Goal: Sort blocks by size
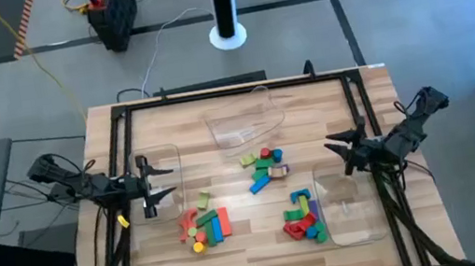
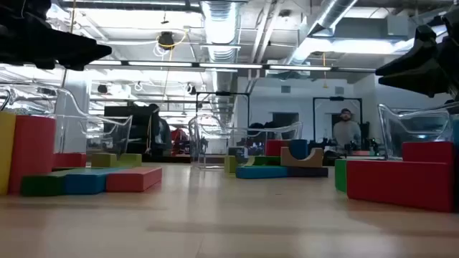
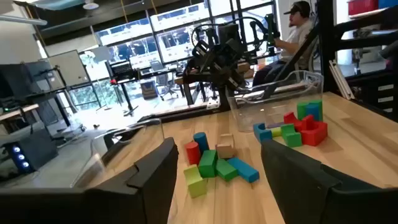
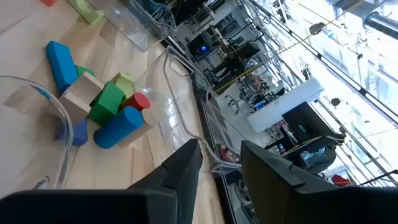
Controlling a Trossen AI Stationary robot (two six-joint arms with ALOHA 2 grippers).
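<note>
Left gripper [image 1: 157, 185]: fingers [image 3: 149, 180] spread wide, nothing between them, hanging over the clear bin [image 1: 171, 162] at the counter's left edge. Right gripper [image 1: 338, 152]: fingers [image 4: 180, 168] parted with a narrower gap, also empty, above the counter [image 1: 245, 245] near the right-hand bin [image 1: 353, 210].

Blocks all lie on the counter in three loose piles: left pile [image 1: 204, 227] just beside the left gripper, middle pile [image 1: 265, 168] between the arms, right pile [image 1: 303, 217] touching the right bin's wall. A third bin [image 1: 243, 120] sits at the back, slightly angled. No bin shows a block inside as far as I can tell.

Risks, judged: piles are tight, blocks touching or stacked, so wide-open fingers coming down may catch two at once or knock neighbours away. Cylinders could roll off. Bins are light and clear, so a finger clipping a rim could shove or tip one. Both arms going for the middle pile could clash.
</note>
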